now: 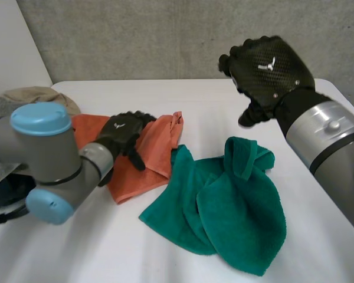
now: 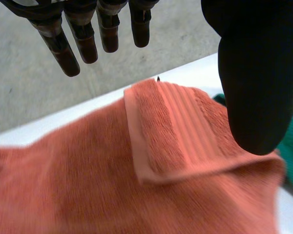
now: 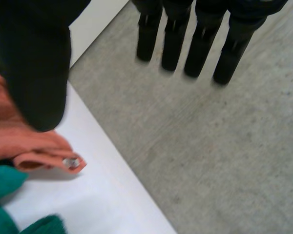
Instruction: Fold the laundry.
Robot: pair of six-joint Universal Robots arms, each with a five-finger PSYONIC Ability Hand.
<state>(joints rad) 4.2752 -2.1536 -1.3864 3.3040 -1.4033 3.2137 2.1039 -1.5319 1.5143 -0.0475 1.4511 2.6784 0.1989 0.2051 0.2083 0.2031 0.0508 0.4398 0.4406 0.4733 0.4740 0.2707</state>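
Left hand (image 1: 125,134), fingers straight and apart, hovers over the orange towel (image 1: 154,154); right hand (image 1: 268,66), raised beyond the green towel (image 1: 236,206), likewise empty.

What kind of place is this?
Probably a robot lab or test room: a plain white table, bare grey concrete behind it, and an orange towel and a green towel laid out.

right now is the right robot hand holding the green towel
No, the right robot hand hangs open in the air, well apart from the green towel.
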